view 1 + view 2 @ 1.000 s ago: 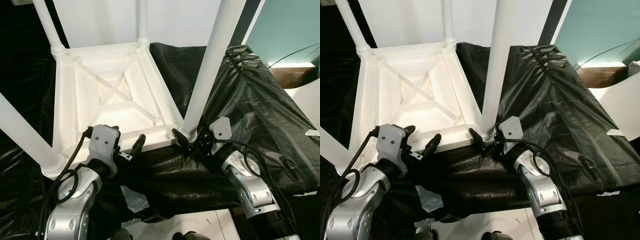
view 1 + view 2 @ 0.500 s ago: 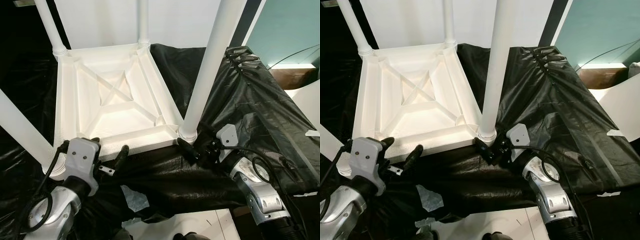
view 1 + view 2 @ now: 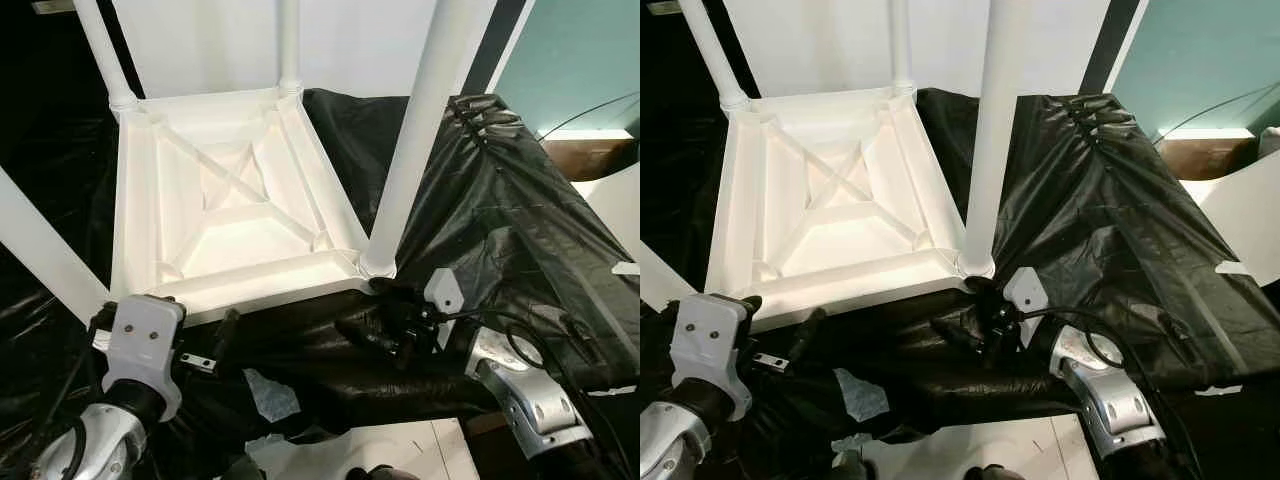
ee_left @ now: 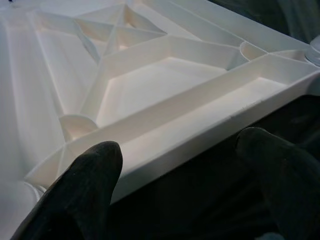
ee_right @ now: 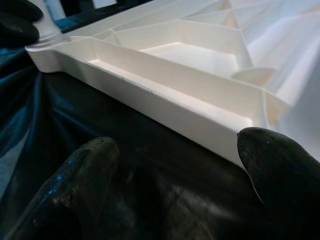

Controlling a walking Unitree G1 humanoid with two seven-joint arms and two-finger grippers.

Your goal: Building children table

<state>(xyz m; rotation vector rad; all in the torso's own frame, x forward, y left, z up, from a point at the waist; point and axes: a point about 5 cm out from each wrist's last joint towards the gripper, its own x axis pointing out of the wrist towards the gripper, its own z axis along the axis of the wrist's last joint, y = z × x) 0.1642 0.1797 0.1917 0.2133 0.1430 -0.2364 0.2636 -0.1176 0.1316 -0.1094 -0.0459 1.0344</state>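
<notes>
Upturned table [image 3: 240, 210] lies beyond both open pincers.

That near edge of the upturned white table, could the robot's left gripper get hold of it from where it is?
Probably yes. The left gripper is open just short of the table's near edge, with black sheeting beneath and nothing between them.

Open black sheet [image 3: 330, 350] is left at lower centre; the way upward is blocked by the upturned table's rim [image 3: 270, 283] and near-right leg [image 3: 415, 150].
</notes>
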